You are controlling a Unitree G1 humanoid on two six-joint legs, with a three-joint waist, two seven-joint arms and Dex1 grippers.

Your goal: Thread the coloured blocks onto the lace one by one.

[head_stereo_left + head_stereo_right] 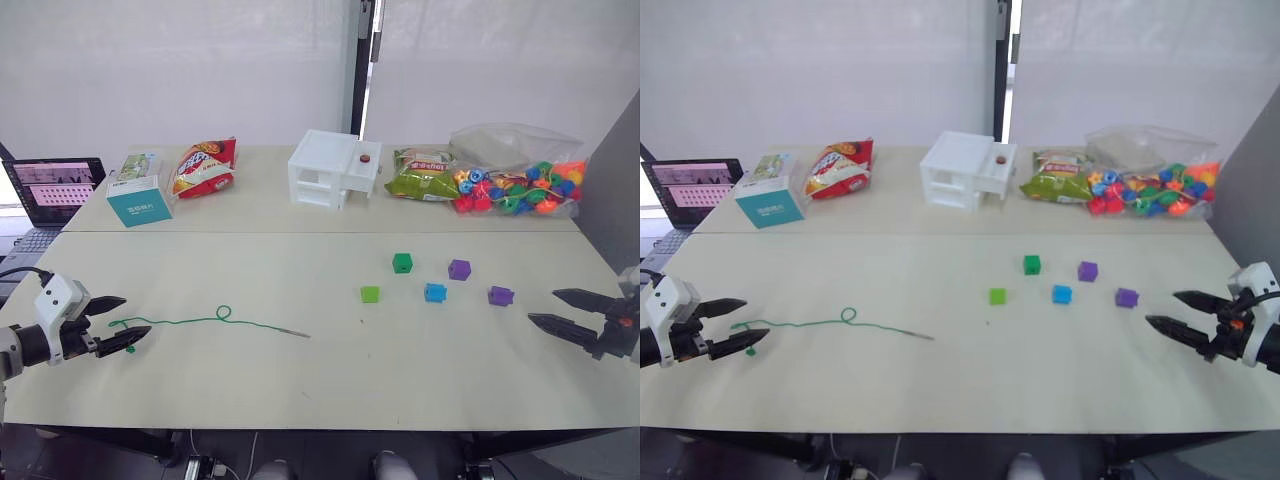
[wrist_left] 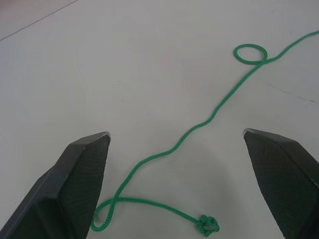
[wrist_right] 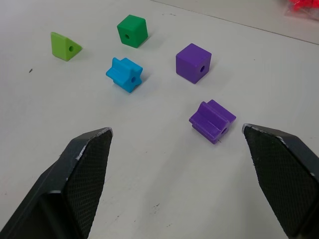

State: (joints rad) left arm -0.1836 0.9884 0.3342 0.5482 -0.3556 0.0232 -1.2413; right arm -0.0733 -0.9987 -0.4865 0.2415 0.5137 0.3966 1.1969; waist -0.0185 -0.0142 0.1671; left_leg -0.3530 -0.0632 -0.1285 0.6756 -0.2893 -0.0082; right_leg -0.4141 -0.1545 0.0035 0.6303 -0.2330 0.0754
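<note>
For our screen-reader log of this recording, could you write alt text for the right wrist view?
Five coloured blocks lie loose on a pale table beyond the open right gripper: a light green wedge, dark green cube, blue star, purple cube and a purple ridged block nearest the fingers.

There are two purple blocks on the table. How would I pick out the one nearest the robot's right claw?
Start at the pale table and find the loose cluster of five small plastic blocks on the robot's right. The one closest to the open right gripper is the purple ridged block. Its purple neighbour is a plain cube; this one has grooved, cross-shaped sides.
</note>
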